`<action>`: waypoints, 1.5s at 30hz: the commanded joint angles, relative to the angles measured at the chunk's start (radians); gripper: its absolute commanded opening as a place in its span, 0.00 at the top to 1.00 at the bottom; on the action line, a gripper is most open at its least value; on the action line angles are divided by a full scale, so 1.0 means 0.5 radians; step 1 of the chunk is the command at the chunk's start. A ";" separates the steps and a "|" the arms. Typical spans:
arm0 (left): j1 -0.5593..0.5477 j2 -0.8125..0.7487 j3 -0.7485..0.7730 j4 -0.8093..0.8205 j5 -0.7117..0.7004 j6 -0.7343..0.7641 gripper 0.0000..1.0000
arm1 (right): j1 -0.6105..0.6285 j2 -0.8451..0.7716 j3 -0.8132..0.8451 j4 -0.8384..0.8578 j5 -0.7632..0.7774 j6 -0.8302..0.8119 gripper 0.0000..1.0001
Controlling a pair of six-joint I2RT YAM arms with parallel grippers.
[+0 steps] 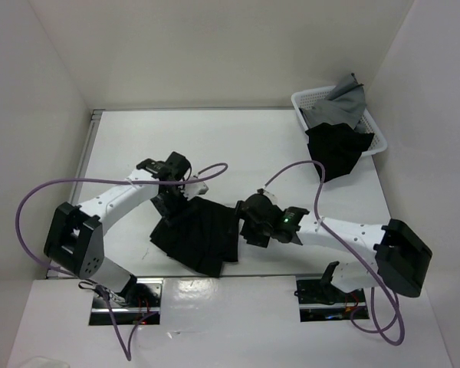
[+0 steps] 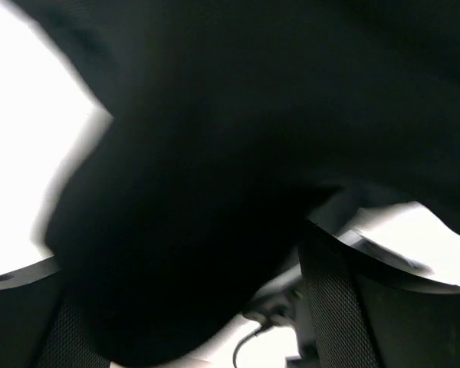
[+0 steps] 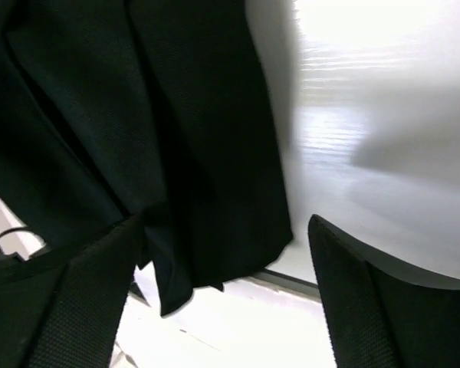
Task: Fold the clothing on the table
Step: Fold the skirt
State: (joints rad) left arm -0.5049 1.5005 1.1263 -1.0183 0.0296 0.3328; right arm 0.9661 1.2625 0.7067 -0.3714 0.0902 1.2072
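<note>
Skirt is found bunched and partly doubled on the table, between the two arms. The left gripper is set at the skirt's far-left corner and the right gripper at its right edge. This is judged a stance for working opposite edges of one fold. Both pairs of fingers are spread wide. Fabric fills the gap between the left fingers and lies beside the right fingers. Nothing is pinched, and contact cannot be settled.
</note>
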 commanded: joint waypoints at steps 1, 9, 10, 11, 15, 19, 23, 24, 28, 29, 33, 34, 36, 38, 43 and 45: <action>0.147 0.060 -0.059 0.422 -0.317 -0.077 0.15 | -0.005 0.101 0.059 0.318 -0.097 -0.052 0.07; 0.313 0.352 -0.157 0.604 0.071 0.092 0.24 | -0.042 0.515 0.059 0.721 -0.373 -0.171 0.04; 0.338 0.398 -0.157 0.604 0.124 0.110 0.29 | -0.042 0.552 0.084 0.767 -0.395 -0.172 0.04; 0.356 0.423 -0.157 0.604 0.213 0.111 0.32 | -0.042 0.610 0.108 0.795 -0.419 -0.193 0.04; 0.415 0.490 -0.157 0.552 0.409 0.147 0.42 | -0.088 0.742 0.108 1.024 -0.557 -0.193 0.16; 0.531 0.490 -0.032 0.414 0.636 0.236 0.44 | -0.207 0.758 0.001 1.166 -0.638 -0.129 0.73; 0.571 0.472 0.158 0.261 0.873 0.276 0.23 | -0.496 0.647 0.019 0.928 -0.619 -0.278 1.00; 0.571 0.472 0.195 0.260 0.895 0.258 0.19 | -0.566 0.629 0.056 0.854 -0.619 -0.352 1.00; 0.596 0.536 0.385 0.178 1.063 0.215 0.13 | -0.998 0.727 0.418 0.446 -0.705 -0.892 1.00; 0.614 0.536 0.450 0.150 1.091 0.215 0.13 | -1.063 0.785 0.534 0.342 -0.845 -0.984 0.99; 0.632 0.536 0.539 0.150 1.113 0.102 0.13 | -1.165 1.152 0.801 0.081 -0.993 -1.416 0.92; 0.632 0.518 0.557 0.150 1.085 0.101 0.13 | -1.165 1.205 0.850 0.025 -0.975 -1.563 0.91; 0.574 0.494 0.576 0.177 1.027 0.083 0.13 | -1.165 1.334 0.985 -0.119 -0.908 -1.690 0.91; 0.574 0.475 0.576 0.232 0.892 0.065 0.13 | -1.183 1.411 1.093 -0.226 -0.944 -1.840 0.91; 0.666 0.533 0.726 0.313 0.815 0.025 0.11 | -1.153 1.494 1.121 -0.316 -1.275 -2.064 0.94; 0.697 0.554 0.787 0.282 0.843 0.025 0.11 | -1.034 1.476 1.069 -0.395 -1.276 -2.120 1.00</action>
State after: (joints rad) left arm -0.1905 1.7641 1.4555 -0.8909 0.4438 0.3611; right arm 0.3786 1.9842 1.2675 -0.4160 -0.4782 0.2718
